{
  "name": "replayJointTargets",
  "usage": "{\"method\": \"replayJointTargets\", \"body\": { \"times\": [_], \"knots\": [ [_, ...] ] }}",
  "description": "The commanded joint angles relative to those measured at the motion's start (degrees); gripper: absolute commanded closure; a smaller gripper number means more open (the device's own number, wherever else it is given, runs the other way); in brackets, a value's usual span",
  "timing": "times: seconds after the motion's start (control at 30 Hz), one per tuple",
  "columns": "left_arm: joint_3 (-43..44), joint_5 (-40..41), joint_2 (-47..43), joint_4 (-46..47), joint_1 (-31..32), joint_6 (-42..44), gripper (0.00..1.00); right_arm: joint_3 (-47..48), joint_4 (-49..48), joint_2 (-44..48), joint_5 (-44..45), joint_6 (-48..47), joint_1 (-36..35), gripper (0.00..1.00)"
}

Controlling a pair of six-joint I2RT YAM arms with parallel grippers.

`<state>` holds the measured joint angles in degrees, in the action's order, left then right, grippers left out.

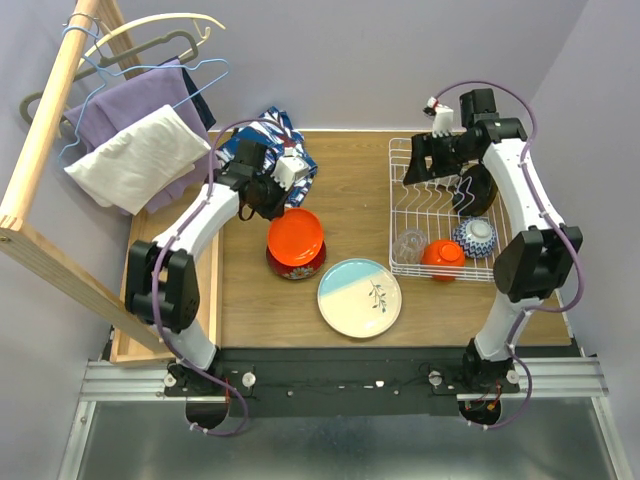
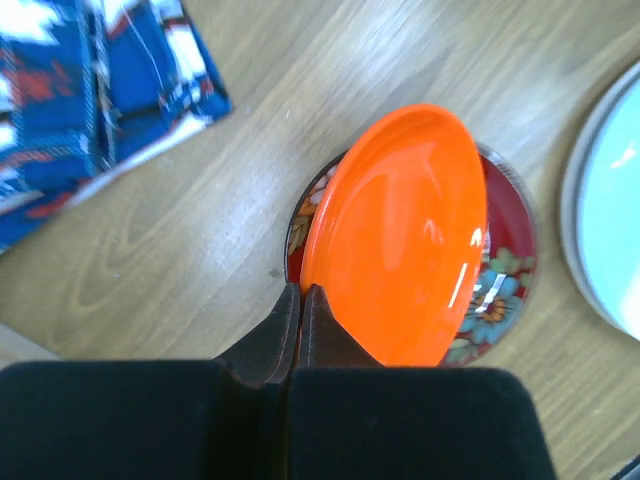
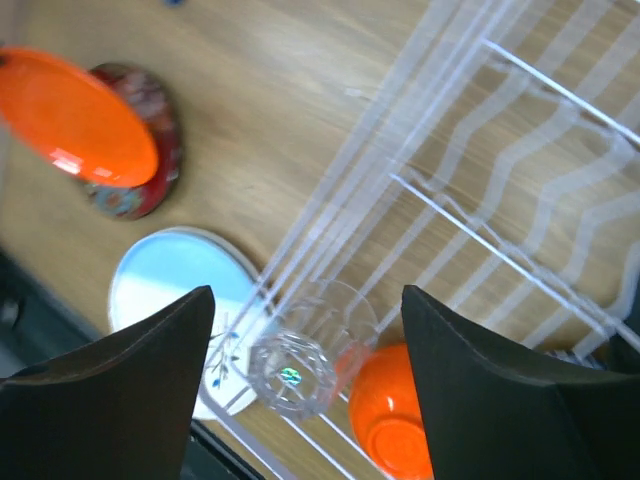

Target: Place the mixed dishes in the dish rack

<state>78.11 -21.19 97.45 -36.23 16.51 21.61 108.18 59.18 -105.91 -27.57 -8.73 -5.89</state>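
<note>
Dish rack (image 1: 425, 205), wooden table (image 1: 350, 200) (lilac walls (image 1: 350, 60))

Top view bright, even overhead light; I get only soft short shadows on the bench (image 1: 350, 190). Left wrist sharp on the orange dish (image 2: 400, 240), white glare streaks on its glaze; left claw (image 2: 301, 297) a black, near-featureless mass, blurred up close. Right wrist soft overall: rack (image 3: 520, 200) wires smeared and washed pale, right claw (image 3: 305, 295) fingers dark, defocused. Small glint in the glass (image 3: 300, 360).

Overhead; two close wrist views sharing orange dish (image 1: 296, 235)
</note>
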Motion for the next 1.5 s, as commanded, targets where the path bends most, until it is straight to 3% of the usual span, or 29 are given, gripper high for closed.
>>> {"method": "replayJointTargets", "body": {
  "times": [0.0, 0.1, 0.13, 0.17, 0.4, 0.63, 0.93, 1.03, 1.07, 1.13, 1.17, 1.2, 1.3, 1.37, 1.4, 1.47],
  "knots": [
    [0.47, -7.81, -6.56, -2.61, 0.62, 4.05, 1.00, 8.78, 10.05, -6.75, -24.70, -14.35, -2.18, 0.21],
    [0.47, -9.57, -8.84, -3.23, 1.33, 5.02, 1.00, 16.96, 13.49, -11.75, -30.42, -19.55, -5.87, 0.20],
    [0.82, -10.01, -9.29, -3.32, 1.42, 5.20, 1.00, 18.98, 14.20, -13.00, -31.13, -20.44, -6.93, 0.14],
    [1.08, -11.05, -9.82, -3.32, 1.50, 5.20, 1.00, 21.17, 14.99, -14.40, -31.57, -21.49, -8.07, 0.00],
    [6.79, -14.04, -11.32, -4.55, 2.47, 3.45, 1.00, 27.16, 16.31, -19.86, -32.19, -27.47, -16.16, 0.00],
    [11.45, -18.00, -11.84, -4.56, 3.00, 1.07, 1.00, 28.84, 15.35, -22.06, -33.07, -26.51, -17.66, 0.06],
    [12.42, -20.03, -11.67, -1.92, 3.26, -2.35, 1.00, 28.31, 14.39, -22.76, -33.51, -24.67, -18.19, 0.42],
    [12.60, -18.81, -11.23, -0.60, 3.35, -4.02, 1.00, 28.40, 12.29, -22.76, -32.90, -21.43, -18.10, 0.68],
    [12.60, -18.36, -11.14, -0.42, 3.26, -4.72, 1.00, 28.40, 12.10, -22.59, -32.55, -20.98, -18.10, 0.84],
    [12.25, -16.44, -10.88, 0.80, 3.35, -5.60, 1.00, 27.62, 11.49, -22.15, -31.06, -19.75, -18.19, 0.99],
    [12.07, -14.77, -10.88, 1.42, 3.44, -6.48, 1.00, 27.18, 11.05, -21.54, -30.27, -19.05, -18.19, 0.99],
    [11.90, -12.84, -10.88, 2.90, 3.44, -9.01, 0.92, 26.91, 10.61, -21.10, -28.52, -18.26, -18.19, 1.00],
    [11.63, -3.88, -11.58, 5.89, 3.53, -13.32, 0.56, 25.33, 8.25, -18.47, -21.25, -14.40, -18.19, 0.99],
    [12.33, 2.17, -12.28, 6.52, 3.53, -14.13, 0.41, 23.66, 5.34, -16.53, -16.31, -10.09, -18.02, 0.99],
    [12.51, 4.03, -13.15, 7.56, 3.44, -14.92, 0.35, 23.13, 4.46, -14.70, -9.59, -8.77, -17.93, 1.00],
    [13.30, 6.68, -13.69, 8.01, 3.53, -15.89, 0.30, 22.08, 1.39, -12.75, -2.00, -3.94, -17.75, 1.00]
  ]
}}
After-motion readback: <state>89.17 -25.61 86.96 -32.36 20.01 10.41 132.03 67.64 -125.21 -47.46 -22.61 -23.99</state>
